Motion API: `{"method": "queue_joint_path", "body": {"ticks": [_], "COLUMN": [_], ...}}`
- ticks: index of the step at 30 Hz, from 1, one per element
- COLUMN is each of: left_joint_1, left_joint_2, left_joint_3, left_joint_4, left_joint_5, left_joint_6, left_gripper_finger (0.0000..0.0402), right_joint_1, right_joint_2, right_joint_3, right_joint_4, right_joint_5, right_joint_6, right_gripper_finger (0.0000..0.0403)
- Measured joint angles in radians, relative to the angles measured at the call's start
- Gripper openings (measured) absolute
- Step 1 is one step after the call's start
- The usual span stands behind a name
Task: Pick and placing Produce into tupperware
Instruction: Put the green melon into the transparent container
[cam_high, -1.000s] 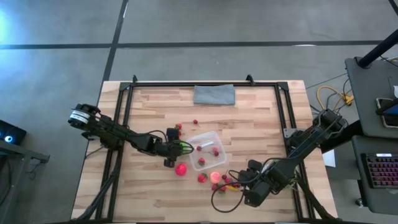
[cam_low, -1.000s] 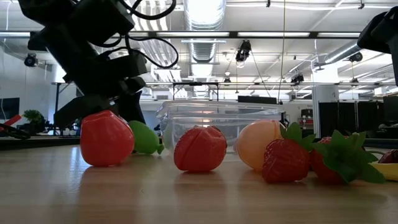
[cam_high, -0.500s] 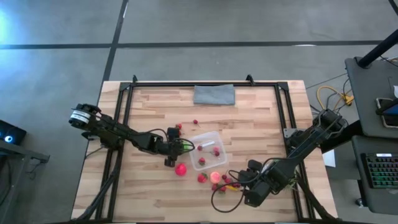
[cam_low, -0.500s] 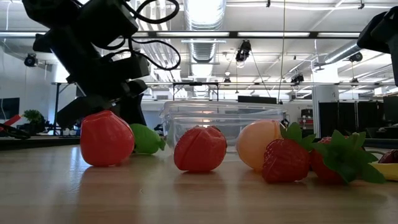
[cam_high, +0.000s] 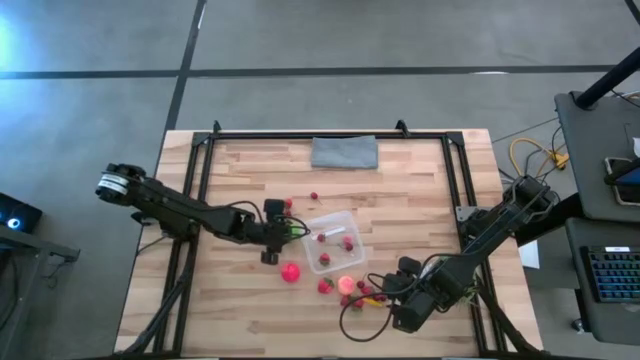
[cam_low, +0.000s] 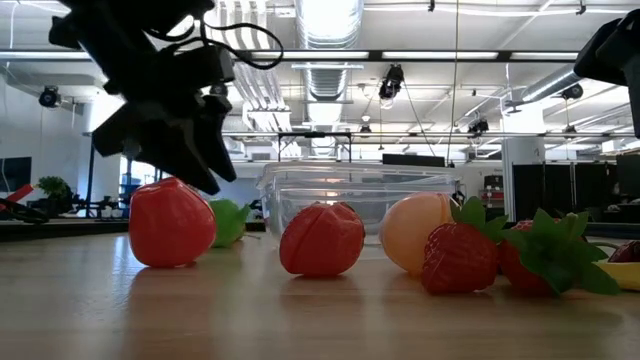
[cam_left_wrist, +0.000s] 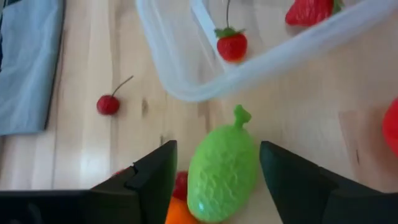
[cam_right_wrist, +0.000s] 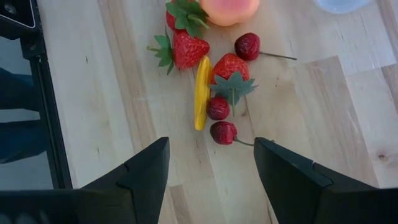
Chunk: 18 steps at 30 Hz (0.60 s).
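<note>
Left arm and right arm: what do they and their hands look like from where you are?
Both are dark, nearly black, jointed arms. The left arm has a round silver-white joint cap near its base and black cabling by its hand. In the left wrist view its fingers are flat, dark, angular plates. The right arm is bulkier near its hand, with black cable loops; its fingers look alike.

The tupperware (cam_high: 333, 241) sits mid-counter (cam_high: 420, 190) with two strawberries (cam_high: 347, 242) inside. The folded cloth (cam_high: 344, 152) lies at the far edge. The left end effector (cam_high: 292, 229) is just left of the tupperware. More produce (cam_high: 345, 286) lies near its front edge, left of the right end effector (cam_high: 385, 290).
</note>
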Motion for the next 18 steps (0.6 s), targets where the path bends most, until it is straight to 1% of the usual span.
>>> {"method": "queue_joint_path", "body": {"ticks": [4, 8, 10, 13, 15, 18], "left_joint_1": [0.000, 0.000, 0.000, 0.003, 0.009, 0.018], "left_joint_2": [-0.029, -0.015, -0.001, 0.036, 0.064, 0.115], "left_joint_3": [-0.003, -0.007, -0.004, 0.023, 0.048, 0.091], "left_joint_4": [-0.016, -0.030, -0.038, -0.038, -0.064, -0.099], "left_joint_5": [0.005, 0.007, 0.007, -0.002, -0.033, -0.099], "left_joint_6": [-0.029, -0.103, -0.109, -0.159, -0.180, -0.166], "left_gripper_finger": [0.0184, 0.0183, 0.0189, 0.0208, 0.0225, 0.0252], "right_joint_1": [0.000, -0.001, -0.001, -0.001, -0.001, -0.001], "right_joint_2": [0.000, 0.000, 0.000, 0.000, 0.000, 0.000], "right_joint_3": [-0.003, -0.004, -0.004, -0.004, -0.004, -0.004], "right_joint_4": [0.000, 0.000, 0.001, 0.002, 0.003, 0.005], "right_joint_5": [0.017, 0.037, 0.037, 0.037, 0.037, 0.036], "right_joint_6": [0.000, 0.000, 0.000, 0.000, 0.000, 0.000], "right_gripper_finger": [0.0226, 0.0226, 0.0226, 0.0226, 0.0226, 0.0226]}}
